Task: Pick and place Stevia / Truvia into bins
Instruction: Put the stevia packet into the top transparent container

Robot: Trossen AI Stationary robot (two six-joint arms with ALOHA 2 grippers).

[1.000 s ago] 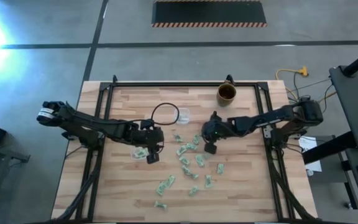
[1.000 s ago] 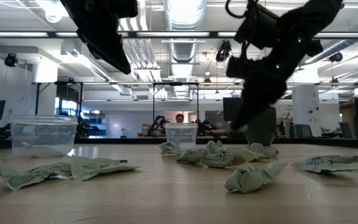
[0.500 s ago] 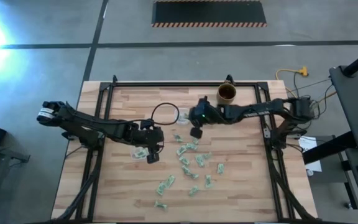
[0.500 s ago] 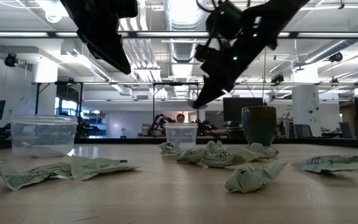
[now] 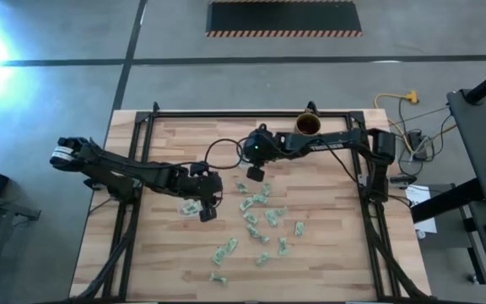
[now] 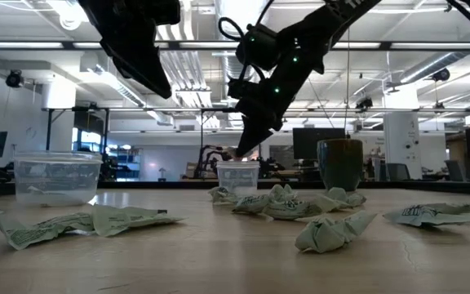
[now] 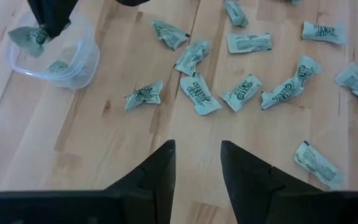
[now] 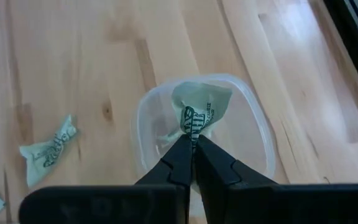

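Since a moment ago, the right claw (image 8: 192,144) has swung across the worktop (image 5: 336,236) and now hangs over a clear cup (image 8: 257,134), pinching one sachet (image 8: 199,106). More sachets (image 7: 199,94) lie below the left claw (image 7: 197,163), which is open.

Matt, pale, planked wooden tabletop (image 5: 327,245); crinkled green-and-white paper sachets (image 7: 197,93); clear, glossy plastic cup (image 8: 260,134); matt black pincer fingers (image 7: 247,174).
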